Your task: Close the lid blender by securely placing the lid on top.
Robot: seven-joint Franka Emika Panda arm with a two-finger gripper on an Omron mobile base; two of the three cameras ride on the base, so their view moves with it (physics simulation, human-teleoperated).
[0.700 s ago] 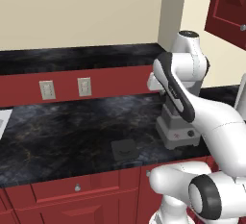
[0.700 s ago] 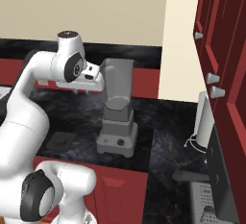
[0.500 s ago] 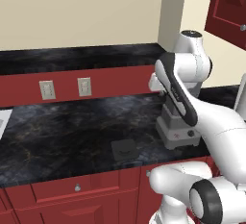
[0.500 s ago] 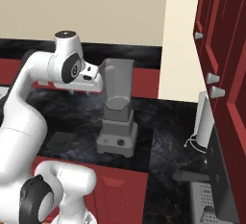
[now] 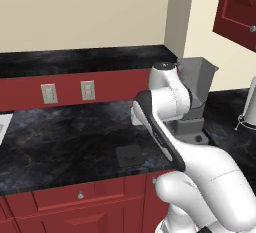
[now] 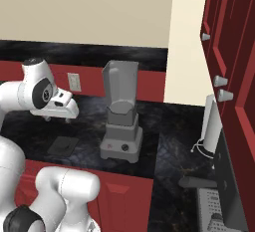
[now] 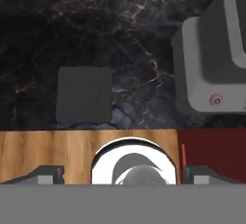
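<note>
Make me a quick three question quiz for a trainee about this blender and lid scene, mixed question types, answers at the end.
1. True or false: the lid already sits on the blender jar.
2. Multiple choice: the lid lies on A) the counter near its front edge, B) the blender's base, C) the floor.
3. Fill in: in the hand view, the claw holds ____; its fingers stand wide apart.

Key: 1 false, the jar mouth is open. 2 A. 3 nothing.
</note>
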